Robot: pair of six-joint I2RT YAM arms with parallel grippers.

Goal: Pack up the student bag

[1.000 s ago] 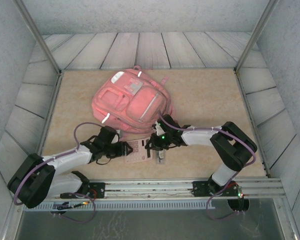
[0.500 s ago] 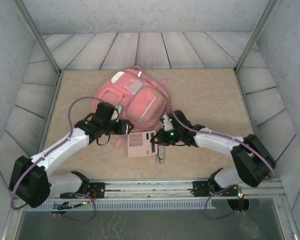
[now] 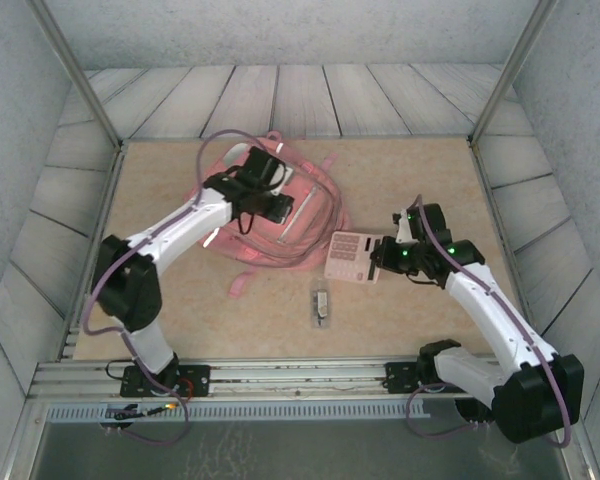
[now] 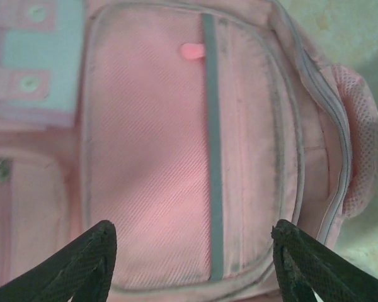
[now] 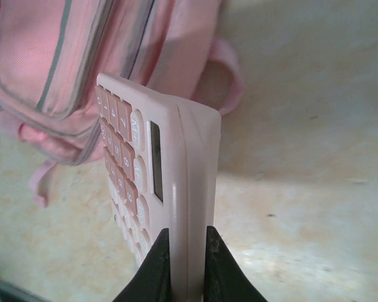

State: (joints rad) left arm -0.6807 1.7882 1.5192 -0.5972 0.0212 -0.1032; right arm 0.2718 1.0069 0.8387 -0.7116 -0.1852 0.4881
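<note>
Pink calculator (image 5: 145,176) in right end effector (image 5: 184,242)

White links (image 3: 175,228), black joints (image 3: 123,288) and jaws, purple cables (image 3: 218,136), green lights (image 3: 404,252)

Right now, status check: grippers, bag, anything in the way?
Left gripper open over student bag's front pocket. Right gripper shut on pink calculator, right of bag. Pocket looks zipped; small grey item on table, near side.
</note>
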